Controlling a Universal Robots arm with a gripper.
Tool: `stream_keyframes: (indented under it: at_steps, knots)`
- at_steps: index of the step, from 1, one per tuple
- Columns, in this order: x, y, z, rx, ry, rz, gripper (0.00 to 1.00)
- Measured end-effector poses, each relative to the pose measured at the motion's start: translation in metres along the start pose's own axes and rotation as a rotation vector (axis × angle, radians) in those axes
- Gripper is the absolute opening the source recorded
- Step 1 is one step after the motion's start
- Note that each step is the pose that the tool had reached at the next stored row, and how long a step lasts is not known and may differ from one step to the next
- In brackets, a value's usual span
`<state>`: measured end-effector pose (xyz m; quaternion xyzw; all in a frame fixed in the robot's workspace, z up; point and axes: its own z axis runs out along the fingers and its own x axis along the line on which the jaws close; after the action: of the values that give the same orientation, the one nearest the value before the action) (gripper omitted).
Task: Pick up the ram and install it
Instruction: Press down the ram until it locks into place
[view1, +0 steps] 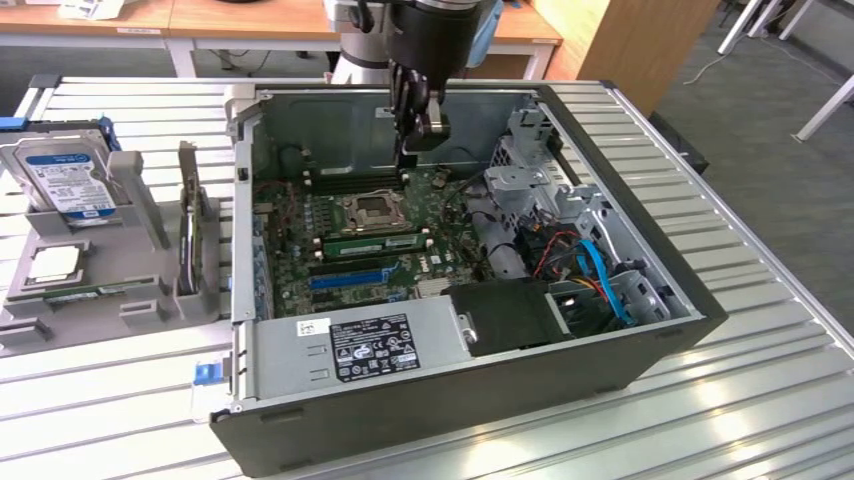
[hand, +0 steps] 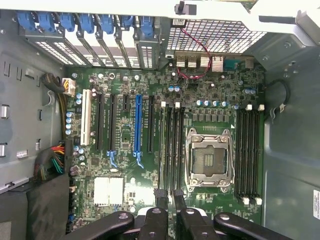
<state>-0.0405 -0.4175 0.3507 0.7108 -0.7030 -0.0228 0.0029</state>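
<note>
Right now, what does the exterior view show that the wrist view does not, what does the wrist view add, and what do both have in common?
The exterior view adds: the hard drive and the tall expansion card standing in a grey holder on the exterior view's left of the case, the labelled power supply, the blue cables and the slatted table.
The wrist view adds: the row of blue clips along the case wall, the mesh grille and a red wire across it.
Shared: the green motherboard, the processor socket, the long blue slot and the pincer over the board.

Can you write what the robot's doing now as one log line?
fingers: nearly closed, empty | place: above motherboard in open case | ram: in slot beside processor socket
</note>
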Motion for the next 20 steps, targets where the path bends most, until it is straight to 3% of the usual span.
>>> stream_keyframes:
  at_steps: [10,12,13,20]
  knots:
    - [0.0000,0.0000,0.0000,0.0001,0.0000,0.000,0.19]
    - [0.0000,0.0000,0.0000,0.0000,0.0000,0.000,0.17]
    - [0.0000,0.0000,0.0000,0.0000,0.0000,0.000,0.11]
    - [0.0000,0.0000,0.0000,0.0000,0.0000,0.000,0.10]
